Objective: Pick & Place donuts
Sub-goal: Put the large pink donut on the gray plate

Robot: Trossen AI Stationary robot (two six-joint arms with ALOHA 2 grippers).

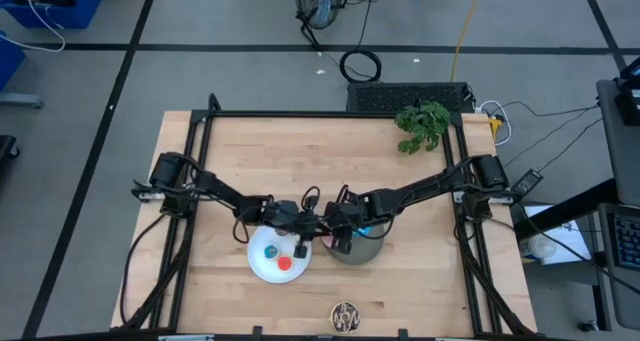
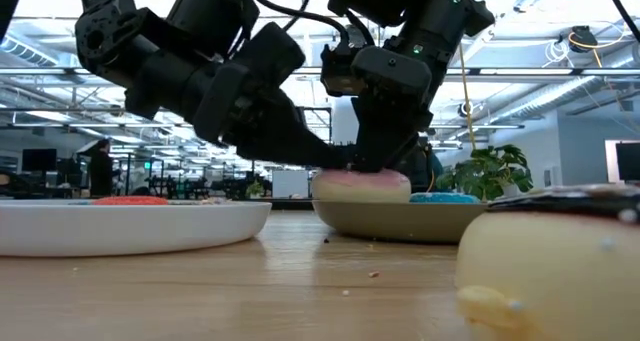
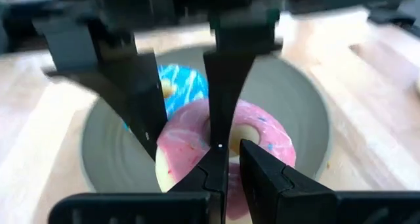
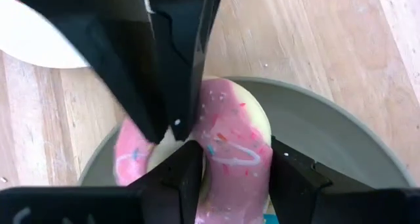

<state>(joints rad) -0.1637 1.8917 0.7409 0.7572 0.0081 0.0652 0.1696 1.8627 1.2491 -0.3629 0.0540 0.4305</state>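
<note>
A pink donut (image 3: pixel 262 132) is held above the grey plate (image 3: pixel 302 99) beside a blue sprinkled donut (image 3: pixel 180 86). My right gripper (image 4: pixel 236 148) comes down on the pink donut and is shut on its ring. My left gripper (image 3: pixel 231 157) reaches in from the table's left, shut, with its tips at the pink donut's hole. A tiny blue donut (image 1: pixel 269 251) and a tiny red donut (image 1: pixel 284 264) lie on the white plate (image 1: pixel 262 271). A dark chocolate donut (image 1: pixel 345 316) rests on the table near the front edge. My left gripper's shut fingertips (image 4: pixel 172 115) stand at the edge of the pink donut's hole, slanting down from the table's left; I cannot tell whether they touch it. My right gripper grips the pink donut's ring (image 4: pixel 230 155) with one finger in the hole and one outside the rim. The fingers slant down from the table's right. The donut's underside is raised above the grey plate (image 2: pixel 400 219).
The white plate stands just left of the grey plate, their rims close together. A green plant (image 1: pixel 422 124) lies at the far right of the table. Bare wood lies in front of both plates.
</note>
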